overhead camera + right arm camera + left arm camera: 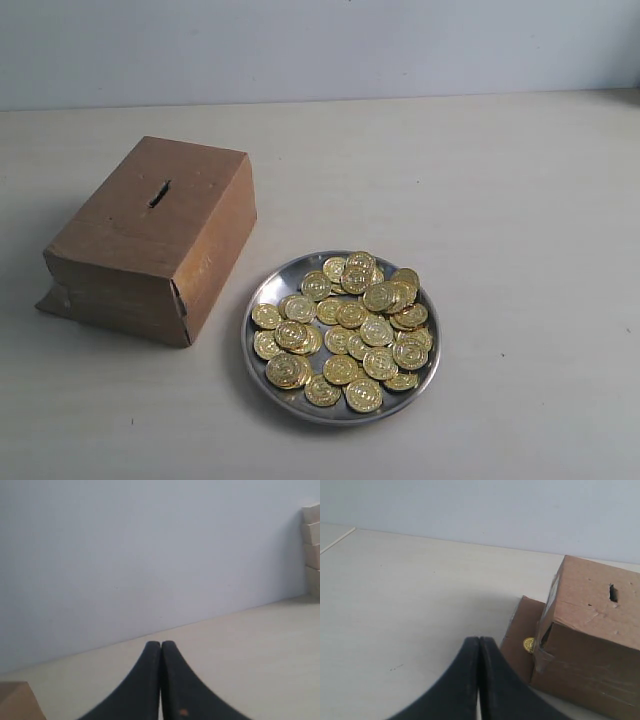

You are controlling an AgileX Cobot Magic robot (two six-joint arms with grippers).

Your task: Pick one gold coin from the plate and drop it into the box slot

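Both my jaws are clenched on nothing: left gripper (479, 642), right gripper (160, 645). Neither shows in the exterior view. In that view the plate (247, 345) of gold coins (345, 325) sits near the box (150, 240), at four o'clock from it. I judge my right arm nearer. The slot (159, 194) runs one-to-seven o'clock. Coin embossing is unreadable; the box carries no writing.

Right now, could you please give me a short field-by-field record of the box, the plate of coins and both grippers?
box: brown rectangular cardboard box, left of the plate in the exterior view, not touching it
slot: short dark slit in the box's top face
plate: round shiny silver metal plate on the pale table
coins: many gold coins heaped in the plate
left gripper: shut, empty
right gripper: shut, empty
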